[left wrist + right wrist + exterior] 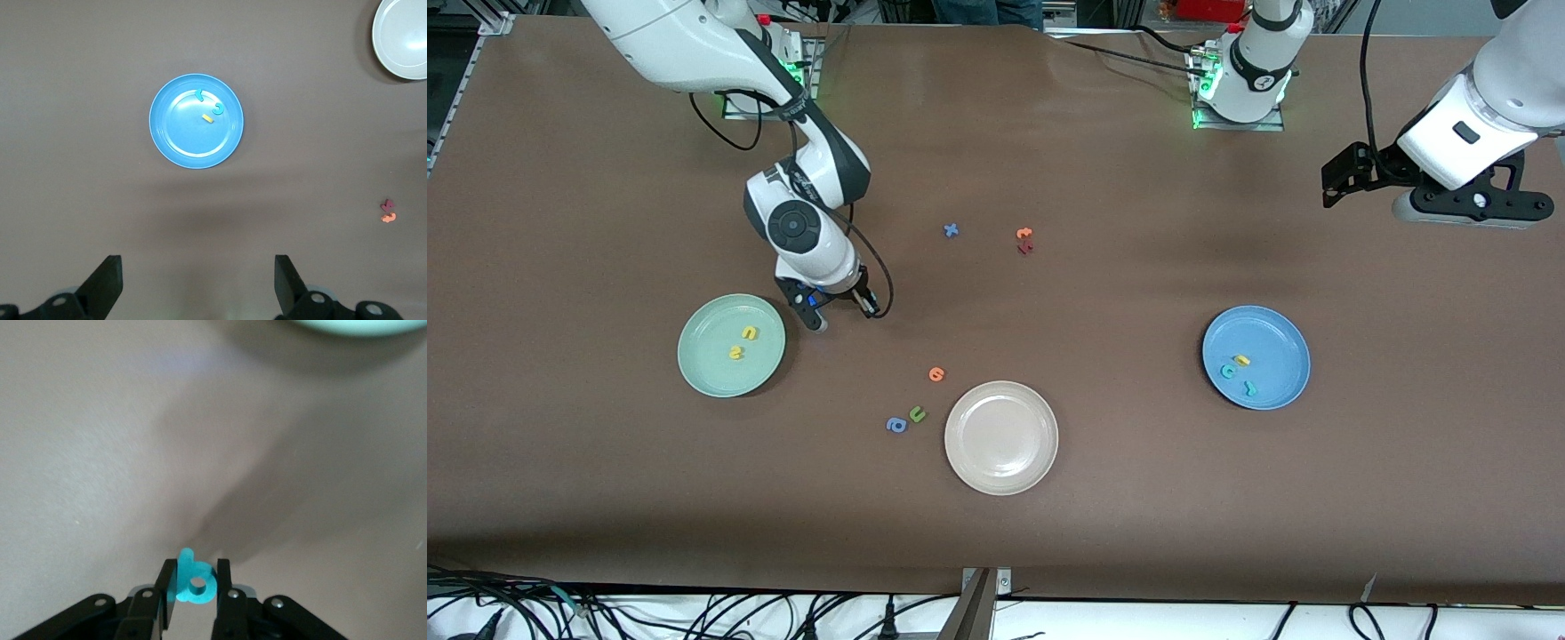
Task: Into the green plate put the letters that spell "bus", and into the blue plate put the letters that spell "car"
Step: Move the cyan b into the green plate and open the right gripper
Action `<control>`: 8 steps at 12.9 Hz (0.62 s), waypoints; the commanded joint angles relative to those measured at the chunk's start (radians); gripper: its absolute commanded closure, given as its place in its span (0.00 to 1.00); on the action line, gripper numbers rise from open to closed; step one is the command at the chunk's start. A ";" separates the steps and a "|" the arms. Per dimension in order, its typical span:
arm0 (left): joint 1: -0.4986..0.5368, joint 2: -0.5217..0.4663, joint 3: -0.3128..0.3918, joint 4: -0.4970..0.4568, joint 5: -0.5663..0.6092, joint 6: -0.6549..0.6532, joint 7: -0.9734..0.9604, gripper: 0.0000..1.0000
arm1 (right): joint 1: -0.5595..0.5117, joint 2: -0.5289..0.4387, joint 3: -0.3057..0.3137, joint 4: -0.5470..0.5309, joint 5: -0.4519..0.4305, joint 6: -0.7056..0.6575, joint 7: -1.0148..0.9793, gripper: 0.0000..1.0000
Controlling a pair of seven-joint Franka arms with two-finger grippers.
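The right gripper (838,308) is just beside the round pale mint-green plate (699,364), toward the right arm's end of the brown worktop (1103,516), with its fingers (222,581) closed on the small teal toy letter "b" (192,579), which sits upright between them. In the mint-green plate lie the yellow letter "u" (749,332) and the yellow letter "s" (735,352), close together. The round medium-blue plate (1280,351) holds the teal letter "c" (1228,372), the yellow letter "a" (1241,360) and the teal letter "r" (1249,388). The left gripper (198,283) waits high over the worktop, farther from the front camera than the medium-blue plate, its fingers (107,283) spread wide and holding nothing. The round beige-white plate (960,444) lies nearer the front camera than both coloured plates; beside it lie an orange round letter (935,374), a green letter "u" (917,414) and a blue letter "a" (895,425).
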 commanded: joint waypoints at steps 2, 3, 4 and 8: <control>0.002 0.016 -0.008 0.033 0.000 -0.017 -0.005 0.00 | -0.046 -0.092 -0.048 0.004 -0.005 -0.123 -0.291 0.87; 0.002 0.016 -0.008 0.033 0.000 -0.017 -0.005 0.00 | -0.055 -0.106 -0.069 0.004 -0.004 -0.144 -0.377 0.87; 0.002 0.016 -0.008 0.033 0.000 -0.017 -0.005 0.00 | -0.063 -0.116 -0.098 0.004 -0.004 -0.158 -0.469 0.87; 0.002 0.016 -0.008 0.033 0.000 -0.017 -0.005 0.00 | -0.080 -0.117 -0.210 0.004 0.004 -0.152 -0.770 0.86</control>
